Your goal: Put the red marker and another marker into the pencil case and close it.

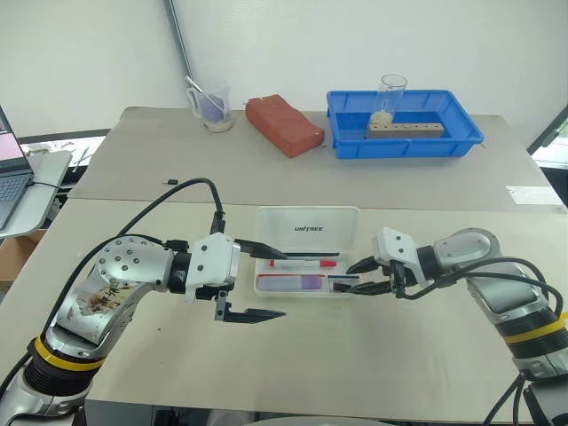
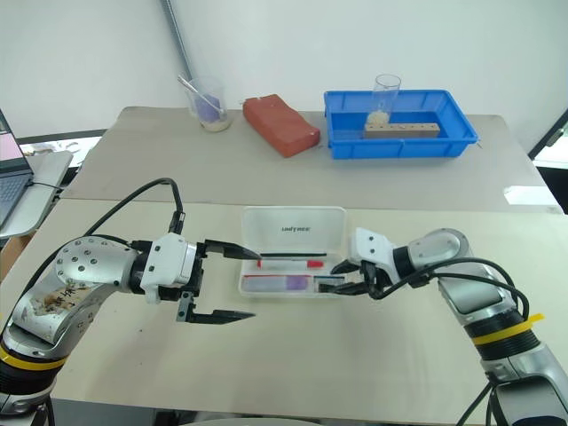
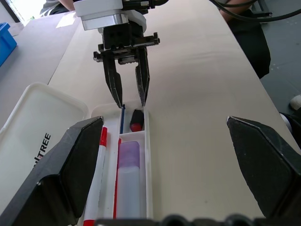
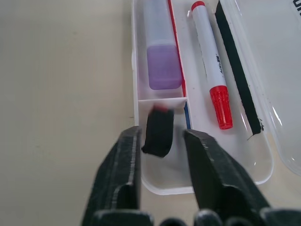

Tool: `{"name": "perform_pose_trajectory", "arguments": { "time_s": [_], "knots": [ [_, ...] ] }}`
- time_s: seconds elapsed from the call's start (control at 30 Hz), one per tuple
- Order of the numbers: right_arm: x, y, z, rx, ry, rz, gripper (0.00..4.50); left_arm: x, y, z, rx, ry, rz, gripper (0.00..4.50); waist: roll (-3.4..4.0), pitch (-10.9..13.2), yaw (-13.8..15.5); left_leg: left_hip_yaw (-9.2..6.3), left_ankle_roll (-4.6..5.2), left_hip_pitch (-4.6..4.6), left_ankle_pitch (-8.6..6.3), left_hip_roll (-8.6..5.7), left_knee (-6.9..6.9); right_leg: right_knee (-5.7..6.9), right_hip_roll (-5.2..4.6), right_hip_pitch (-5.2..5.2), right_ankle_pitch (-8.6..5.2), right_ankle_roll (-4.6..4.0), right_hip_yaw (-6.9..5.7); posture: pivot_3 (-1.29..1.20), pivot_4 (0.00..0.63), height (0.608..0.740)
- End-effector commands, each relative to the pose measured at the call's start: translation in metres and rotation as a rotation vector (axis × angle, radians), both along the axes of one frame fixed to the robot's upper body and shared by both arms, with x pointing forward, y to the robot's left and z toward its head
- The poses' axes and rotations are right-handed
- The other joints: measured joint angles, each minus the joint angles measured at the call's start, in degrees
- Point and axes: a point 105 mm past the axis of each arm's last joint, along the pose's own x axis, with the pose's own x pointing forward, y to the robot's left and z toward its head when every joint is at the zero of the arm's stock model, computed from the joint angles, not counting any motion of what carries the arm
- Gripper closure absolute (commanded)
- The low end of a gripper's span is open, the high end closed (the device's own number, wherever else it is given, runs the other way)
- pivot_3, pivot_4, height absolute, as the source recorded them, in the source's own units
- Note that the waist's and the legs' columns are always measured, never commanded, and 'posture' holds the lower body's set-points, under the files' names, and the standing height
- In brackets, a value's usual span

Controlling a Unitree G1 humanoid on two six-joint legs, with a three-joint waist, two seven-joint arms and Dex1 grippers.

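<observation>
The open pencil case (image 1: 307,222) is lying mid-table, holding the red marker (image 4: 211,63) and lavender marker (image 4: 162,52). Right gripper (image 4: 161,141) fingers are straddling a small black piece (image 4: 158,133), parted; left gripper (image 1: 257,282) is spread wide. A blue tray (image 1: 404,146) and brick (image 1: 284,125) are sitting along the far edge.

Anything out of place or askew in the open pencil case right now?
Nothing stands out. The red marker and purple marker lie straight in the case; a small black piece sits in the end compartment.
</observation>
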Motion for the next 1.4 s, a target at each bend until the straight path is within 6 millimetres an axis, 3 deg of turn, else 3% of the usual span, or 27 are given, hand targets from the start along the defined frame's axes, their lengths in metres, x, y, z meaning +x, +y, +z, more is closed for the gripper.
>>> {"name": "perform_pose_trajectory", "arguments": {
  "time_s": [0.03, 0.13, 0.17, 0.27, 0.37, 0.5, 0.6, 0.7, 0.83, 1.03, 1.4],
  "knots": [
    [0.003, 0.005, 0.014, 0.019, -0.036, 0.005, 1.24, -0.004, -0.003, 0.005, -0.007, -0.019, -0.012, 0.0, 0.01, -0.01, -0.01, 0.0, 0.0, 0.0, 0.0, 0.0, 0.0, 0.0, 0.0, 0.0, 0.0, 0.0, 0.0, 0.0, 0.15, 0.74],
    [0.003, 0.007, 0.017, 0.032, -0.036, 0.003, 0.15, -0.002, -0.002, 0.005, -0.008, -0.018, -0.002, 0.0, 0.03, -0.02, 0.01, 0.0, 0.0, 0.0, 0.0, 0.0, 0.0, 0.0, 0.0, 0.0, 0.0, 0.0, 0.0, 0.0, 0.15, 0.74],
    [0.004, 0.007, 0.02, 0.042, -0.038, -0.002, 0.02, 0.0, -0.001, 0.004, -0.007, -0.017, 0.008, 0.0, 0.03, -0.02, 0.01, 0.0, 0.0, 0.0, 0.0, 0.0, 0.0, 0.0, 0.0, 0.0, 0.0, 0.0, 0.0, 0.0, 0.15, 0.74],
    [0.004, 0.007, 0.031, 0.091, -0.05, -0.031, 0.02, 0.008, 0.007, 0.004, -0.009, -0.013, 0.058, 0.0, 0.05, -0.03, 0.01, 0.0, 0.0, -0.01, 0.0, -0.01, 0.0, 0.0, 0.0, 0.0, 0.0, 0.0, 0.0, 0.0, 0.15, 0.74],
    [-0.001, 0.01, 0.064, 0.222, -0.063, -0.118, 0.02, 0.034, 0.022, 0.013, -0.078, 0.01, 0.233, 0.0, 0.05, -0.01, 0.03, -0.02, 0.0, -0.02, 0.0, -0.01, 0.0, 0.05, 0.0, -0.02, 0.0, 0.0, 0.0, 0.0, 0.15, 0.74],
    [-0.014, 0.014, 0.086, 0.272, -0.12, -0.2, 0.02, 0.06, 0.044, 0.022, -0.204, 0.054, 0.444, 0.0, 0.0, -0.04, 0.06, -0.15, 0.0, -0.01, 0.0, 0.01, -0.01, 0.06, 0.01, 0.03, -0.01, 0.01, -0.08, 0.0, 0.15, 0.74],
    [-0.02, 0.018, 0.101, 0.311, -0.136, -0.254, 0.0, 0.081, 0.061, 0.034, -0.312, 0.069, 0.574, 0.84, -0.03, -0.02, 0.03, -0.15, 0.0, -0.02, 0.0, 0.0, -0.01, 0.08, 0.0, 0.02, 0.0, 0.01, -0.08, 0.0, 0.15, 0.74],
    [-0.02, 0.021, 0.11, 0.333, -0.156, -0.305, 0.0, 0.104, 0.068, 0.043, -0.392, 0.079, 0.662, 2.3, -0.08, -0.01, 0.14, -0.17, 0.0, -0.01, 0.0, -0.03, 0.0, 0.1, -0.02, 0.0, 0.0, 0.01, -0.1, 0.0, 0.15, 0.74],
    [-0.017, 0.014, 0.115, 0.329, -0.182, -0.371, 0.0, 0.13, 0.061, 0.037, -0.373, 0.121, 0.675, 4.37, -0.11, -0.04, 0.36, -0.17, 0.0, -0.05, 0.0, -0.08, 0.02, 0.04, -0.02, -0.09, 0.01, 0.02, -0.1, 0.0, 0.15, 0.74],
    [-0.013, 0.005, 0.119, 0.332, -0.205, -0.427, 0.0, 0.155, 0.048, 0.005, -0.19, 0.151, 0.673, 4.44, -0.11, -0.04, 0.07, -0.14, 0.0, -0.09, 0.0, -0.11, -0.05, 0.05, 0.0, -0.1, 0.02, 0.02, -0.04, 0.0, 0.15, 0.74],
    [-0.021, 0.01, 0.12, 0.34, -0.196, -0.417, 0.0, 0.166, 0.038, -0.006, -0.104, 0.179, 0.579, 4.44, -0.09, -0.05, -0.14, -0.16, 0.0, -0.12, 0.01, -0.08, -0.1, 0.06, 0.05, -0.13, 0.01, 0.03, -0.03, 0.0, 0.15, 0.74]
  ]
}}
